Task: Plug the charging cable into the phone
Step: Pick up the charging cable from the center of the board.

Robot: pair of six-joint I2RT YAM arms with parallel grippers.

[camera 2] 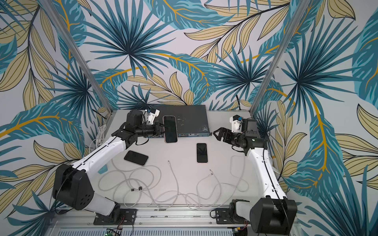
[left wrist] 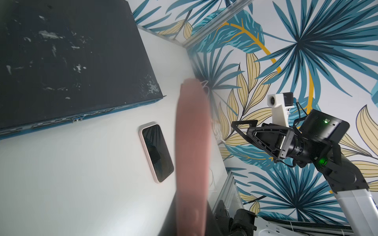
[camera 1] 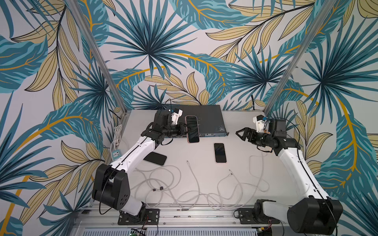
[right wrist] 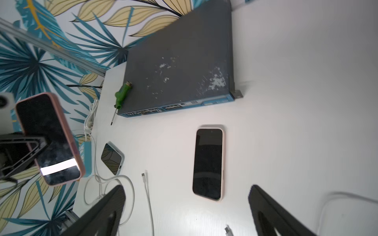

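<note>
The left gripper (camera 1: 184, 129) was clamped on a pink-cased phone (camera 1: 192, 129), holding it clear of the table (camera 1: 173, 151) in front of a dark network switch (camera 1: 208, 119). In the right wrist view one of its black fingers (right wrist: 26, 149) lay across the dark screen close to a long edge, and the glass carried a bright band of reflected light. In the left wrist view the case's edge showed only as a blurred pink bar. The right gripper (camera 1: 238, 133) hung in the air on the right side, well apart from the held handset, its fingers (right wrist: 104, 210) spread wide with nothing between them. Below and between the two grippers a second phone (camera 1: 220, 152) in a pale pink case lay flat, screen up, and a dark phone (camera 1: 155, 158) lay flat beside the left forearm. The white charging cables (camera 1: 196, 183) sprawled in loose loops across the front half of the table. One plug (camera 1: 187, 161) rested on the bare surface between the two flat phones, touching neither. Another plug (camera 1: 230, 170) lay further right, near the second phone but apart from it. A green screwdriver (right wrist: 122, 94) rested at the switch's end, seen from the right wrist only.
</note>
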